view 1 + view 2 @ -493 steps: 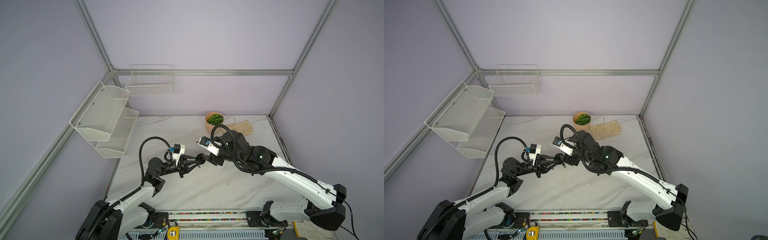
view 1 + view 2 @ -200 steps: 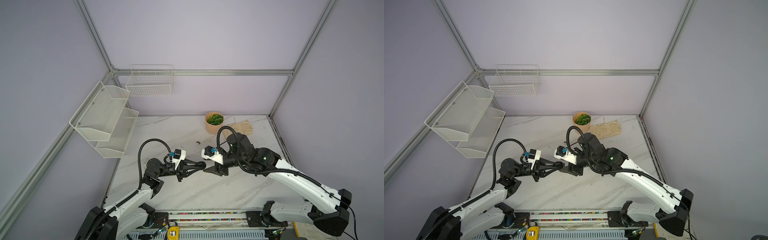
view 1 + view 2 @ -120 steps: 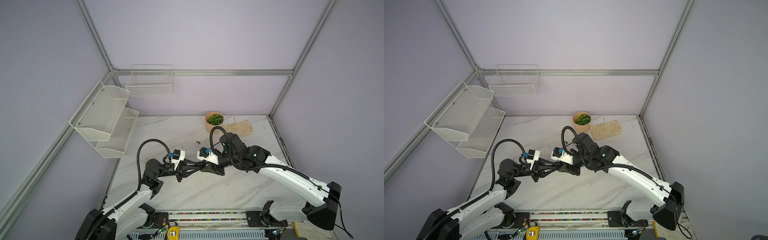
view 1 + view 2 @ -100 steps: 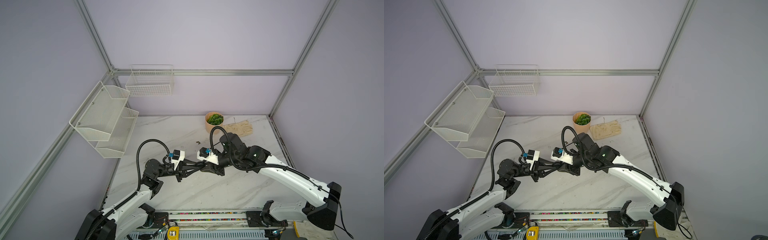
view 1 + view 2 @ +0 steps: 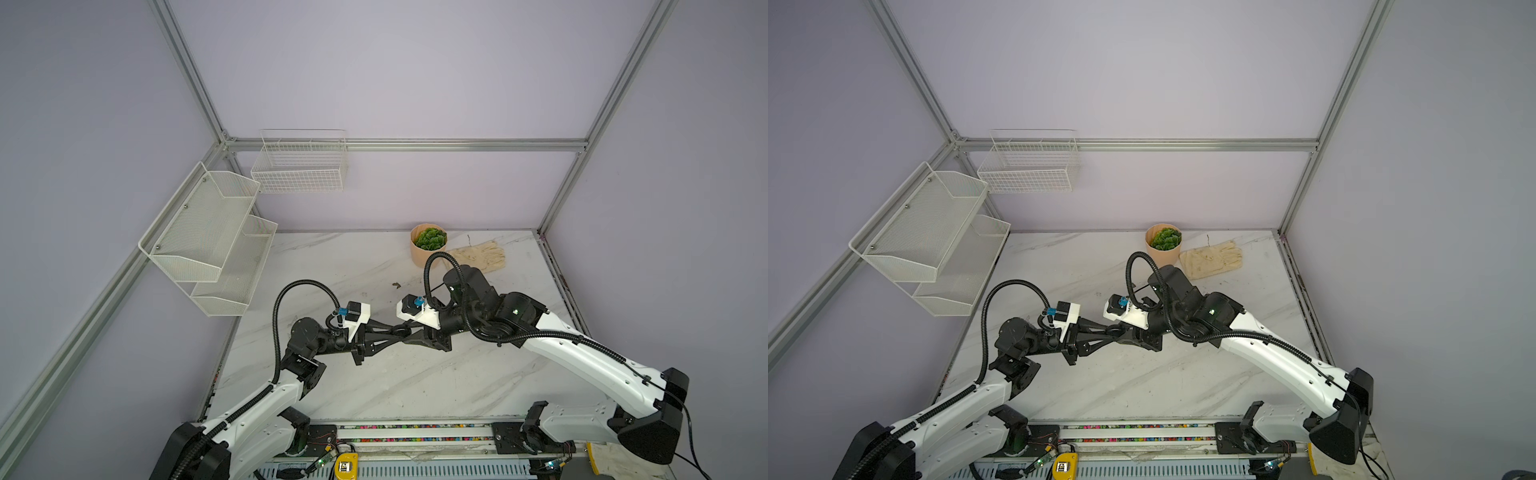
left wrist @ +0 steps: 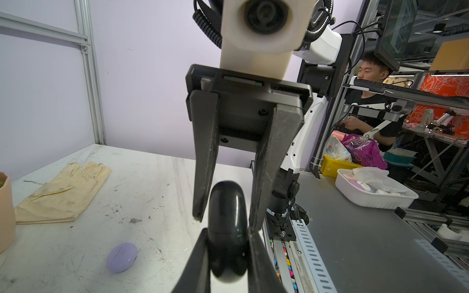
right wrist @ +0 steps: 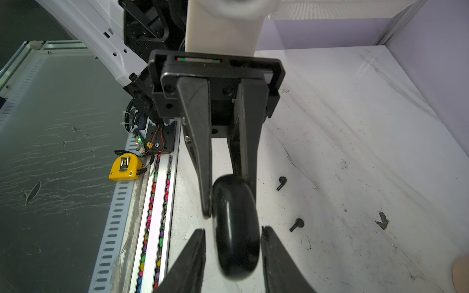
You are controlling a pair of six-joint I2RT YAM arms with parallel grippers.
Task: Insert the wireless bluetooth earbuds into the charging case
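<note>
Black case [image 6: 225, 200] held in the air above the marble table [image 5: 374, 386], between two grippers that meet tip to tip. The left gripper [image 6: 226, 230] is clamped on the case, its two fingers pressed against opposite faces at one end, so that the case stands on edge, clear of the table. The right gripper [image 7: 233, 229] straddles the other end of the case with its jaws parted. In the right wrist view a narrow gap shows between each of its fingers [image 7: 193, 263] and the case, so it grasps nothing. Two black earbuds [image 7: 281, 183] [image 7: 296, 224] lie loose on the table below the black case, a little to its rear-wall side, apart from each other. A closed lilac case [image 6: 121, 256] lies on the table on that same side of the black case, apart from it. The plant pot [image 5: 420, 255] and a cream glove [image 5: 478, 257] sit farther from the black case, by the rear wall.
</note>
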